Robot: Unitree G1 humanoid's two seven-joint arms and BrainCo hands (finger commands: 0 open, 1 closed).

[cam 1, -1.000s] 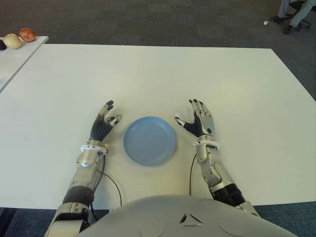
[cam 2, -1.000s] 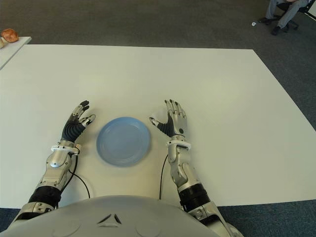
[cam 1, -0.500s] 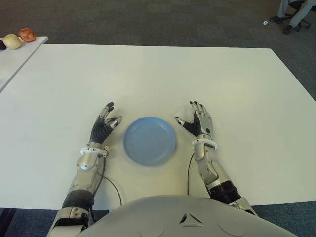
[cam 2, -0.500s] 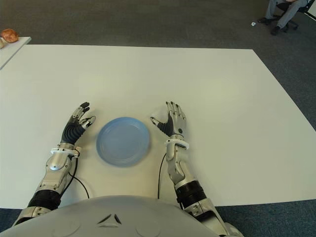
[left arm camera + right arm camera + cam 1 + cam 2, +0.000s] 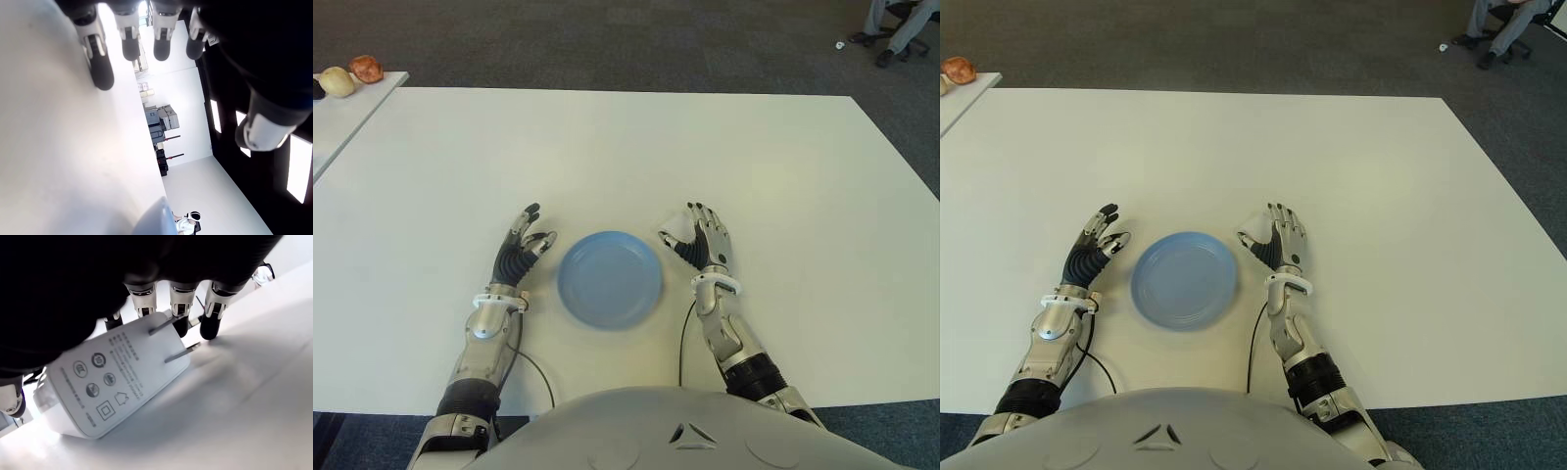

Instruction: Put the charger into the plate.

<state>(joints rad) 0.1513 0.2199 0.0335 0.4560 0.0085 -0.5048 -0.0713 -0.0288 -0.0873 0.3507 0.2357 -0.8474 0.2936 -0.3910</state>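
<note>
A: Where's the charger (image 5: 117,377)? It is only faintly seen in the eye views.

B: It's picked out in the right wrist view, lying on the table (image 5: 607,147) under the right hand (image 5: 702,241), whose fingers (image 5: 181,308) are extended over it, not yet closed, just right of the plate (image 5: 610,279). The left hand (image 5: 519,248) is left spread and empty on the plate's other side.

A: So the grasp step?

B: Probably. A closing of fingers is needed, then a lift leftward over the rim.

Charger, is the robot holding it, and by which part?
No. The charger lies on the table under the right hand; a grip is not visible. The left hand holds nothing.
</note>
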